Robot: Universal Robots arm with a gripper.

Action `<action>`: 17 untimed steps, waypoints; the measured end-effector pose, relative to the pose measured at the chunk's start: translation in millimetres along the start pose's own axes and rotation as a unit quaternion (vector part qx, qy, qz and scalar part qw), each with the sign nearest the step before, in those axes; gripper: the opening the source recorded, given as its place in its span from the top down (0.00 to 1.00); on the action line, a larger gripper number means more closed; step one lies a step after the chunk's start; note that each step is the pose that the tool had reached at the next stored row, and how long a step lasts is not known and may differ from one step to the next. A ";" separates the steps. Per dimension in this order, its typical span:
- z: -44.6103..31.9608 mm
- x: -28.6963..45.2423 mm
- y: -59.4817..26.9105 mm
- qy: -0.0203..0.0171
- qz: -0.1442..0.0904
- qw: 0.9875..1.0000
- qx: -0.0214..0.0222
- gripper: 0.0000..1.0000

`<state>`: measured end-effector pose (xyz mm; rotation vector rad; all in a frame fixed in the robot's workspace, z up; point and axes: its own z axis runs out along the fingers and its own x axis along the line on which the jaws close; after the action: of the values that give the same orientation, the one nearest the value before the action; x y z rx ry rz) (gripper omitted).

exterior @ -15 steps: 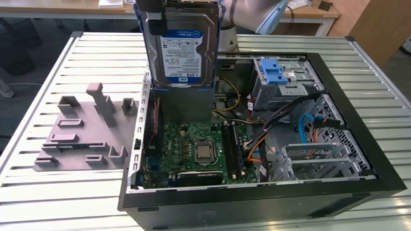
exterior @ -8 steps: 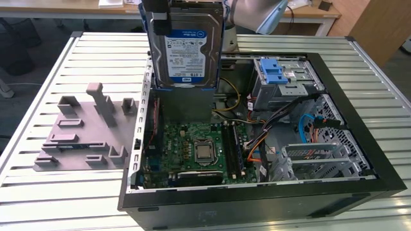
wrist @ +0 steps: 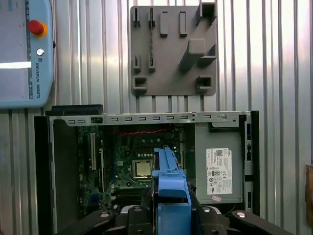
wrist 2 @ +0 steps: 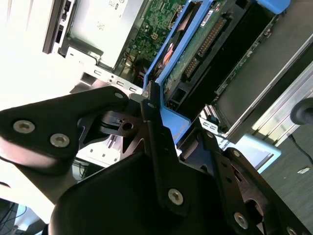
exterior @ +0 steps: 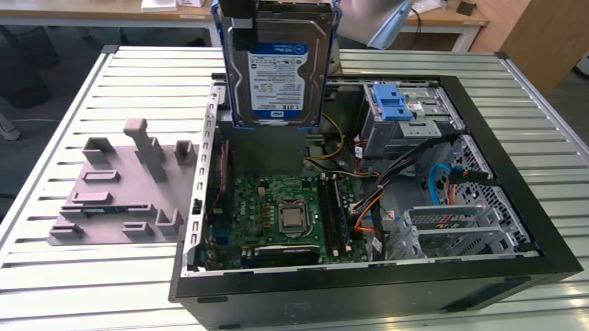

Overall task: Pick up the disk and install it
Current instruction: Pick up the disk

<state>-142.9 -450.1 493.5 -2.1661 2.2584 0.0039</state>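
Grip looked firm from my console: the end effector (wrist 2: 172,125) was clamped on the disk (exterior: 281,76), its black fingers (wrist 2: 155,132) pressed against the blue rail (wrist: 168,183) that frames the drive. In the exterior view the disk hung upright in the air with its white-and-blue label facing the camera. It was above the open computer case (exterior: 515,262), over the end farthest from that camera, and touched nothing inside. In the second wrist view I saw the disk's other face, a green circuit board (wrist 2: 195,44) between the blue rails.

The case lay on its side on the slatted metal desk (exterior: 92,289) with its panel off. Inside I made out the green motherboard (exterior: 267,207) with the processor socket (exterior: 292,217) near its middle. A grey drive cage with a blue latch (exterior: 405,114) sat toward the exterior view's right, apart from the disk. In the first wrist view a grey power supply box with a white sticker (wrist: 218,169) filled one corner of the case, just beside the motherboard.

A grey plate with raised blocks (exterior: 120,193) lay flat on the desk at the exterior view's left, just beside the case. A handheld control panel with a red button (wrist: 22,54) rested on the desk, near the case.
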 end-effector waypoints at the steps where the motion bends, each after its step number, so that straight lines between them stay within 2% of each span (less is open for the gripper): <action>1: 0.0 -0.1 -1.9 0.000 0.000 1.000 0.000 0.64; 10: 0.3 -0.4 -12.5 0.000 0.000 1.000 0.000 0.64; 11: 1.2 1.5 -23.4 0.000 0.000 1.000 0.000 0.64; 13: 1.7 4.2 -23.5 0.000 0.000 1.000 0.000 0.64; 17: 1.6 4.3 -23.6 0.000 0.000 1.000 0.000 0.64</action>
<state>-119.5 -455.4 492.0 -2.1662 2.2585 0.0037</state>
